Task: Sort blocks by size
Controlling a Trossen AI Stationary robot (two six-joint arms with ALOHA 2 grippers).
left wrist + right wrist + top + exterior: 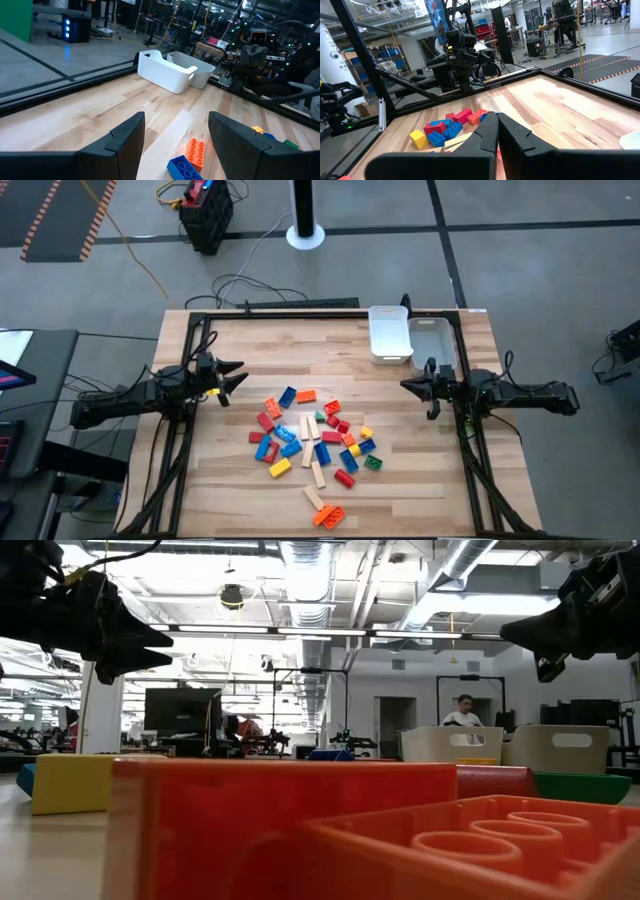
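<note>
The blocks lie in a loose heap at the table's middle: red, blue, orange, yellow and green studded bricks and a few pale wooden bars. The same blocks show in the right wrist view, and an orange brick and a blue one in the left wrist view. My left gripper hovers level at the table's left side, open and empty. My right gripper hovers level at the right side, shut and empty. Both stand well above the wood, apart from the heap.
Two white trays stand side by side at the table's far right corner. A black frame runs round the table's edges. Bare wood lies between each gripper and the heap. A person stands in the room beyond.
</note>
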